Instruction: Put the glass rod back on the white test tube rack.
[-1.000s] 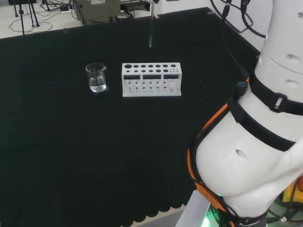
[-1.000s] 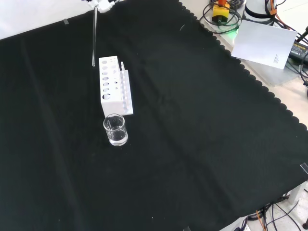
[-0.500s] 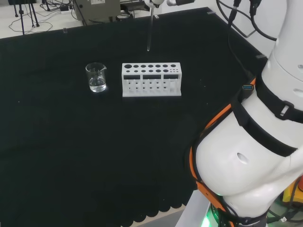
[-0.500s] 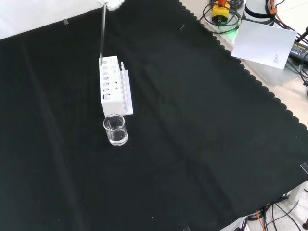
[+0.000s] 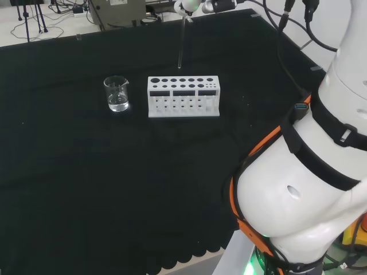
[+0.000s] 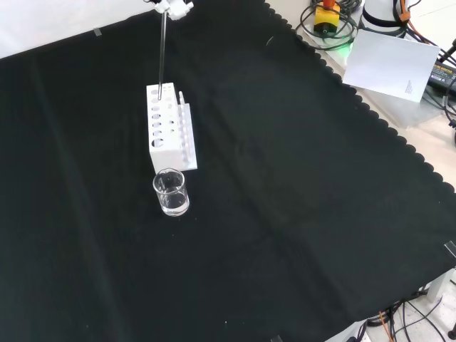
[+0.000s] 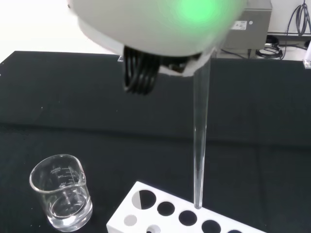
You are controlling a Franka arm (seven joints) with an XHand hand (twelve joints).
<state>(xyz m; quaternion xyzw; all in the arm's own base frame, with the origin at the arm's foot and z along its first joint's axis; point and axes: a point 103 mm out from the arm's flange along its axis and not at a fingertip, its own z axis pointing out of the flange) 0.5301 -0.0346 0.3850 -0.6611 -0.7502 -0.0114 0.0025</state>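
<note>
Hand (image 5: pixel 189 6) pinches the rod (image 5: pixel 182 43) by its top, hanging upright above the rack (image 5: pixel 183 96). Left in the head view stands a beaker (image 5: pixel 117 94). Risk: the tip looks close to a hole's edge; lowered off-centre, it could catch the rack's top and tilt.

Even bright room light; blurred hand (image 7: pixel 160 29) glows green in wrist view.
</note>
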